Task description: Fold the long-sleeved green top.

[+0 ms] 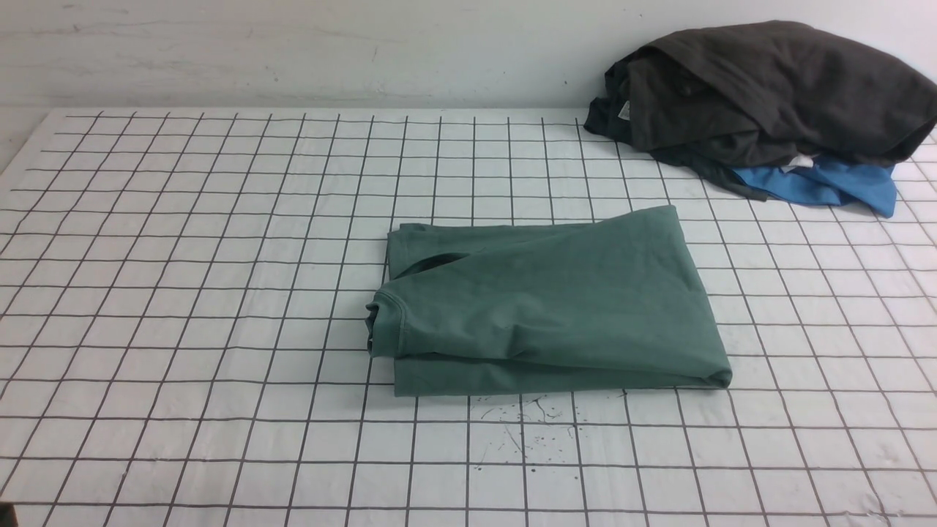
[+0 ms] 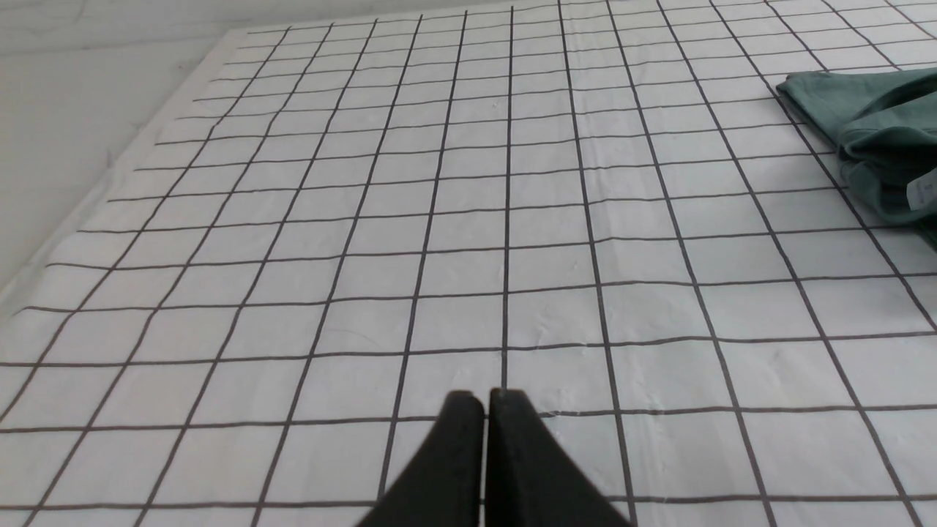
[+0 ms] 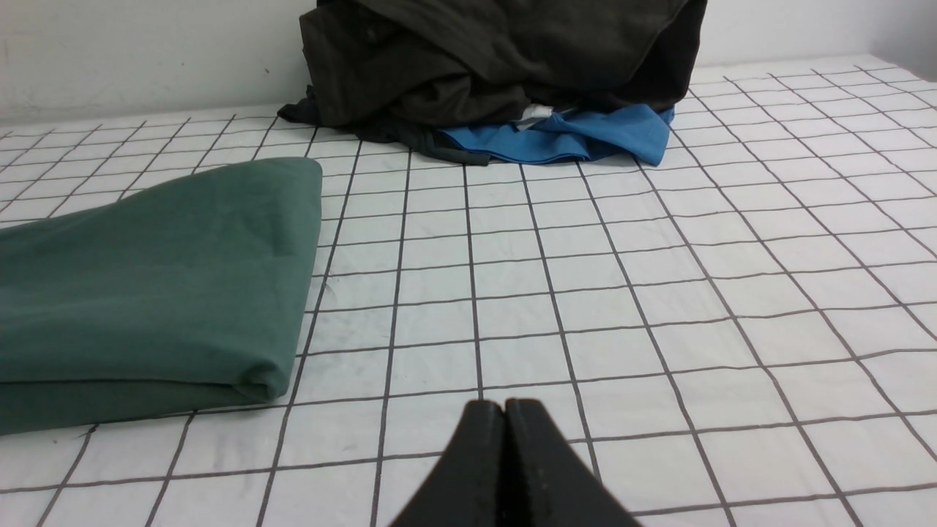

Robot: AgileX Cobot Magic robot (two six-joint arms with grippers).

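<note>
Currently the gridded white table cover (image 1: 183, 293) fills the front view. The green long-sleeved top (image 1: 549, 300) lies folded into a compact rectangle at frame centre. A heap of dark grey garments (image 1: 768, 88) sits upper right, a blue garment (image 1: 827, 187) beneath it. Left gripper (image 2: 486, 399) has its jaws closed together, holding nothing; right gripper (image 3: 504, 407) likewise pressed closed and empty

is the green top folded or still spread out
Folded. The green long-sleeved top lies as a compact layered rectangle on the gridded table, stacked edges showing along its near side, no sleeve sticking out.
</note>
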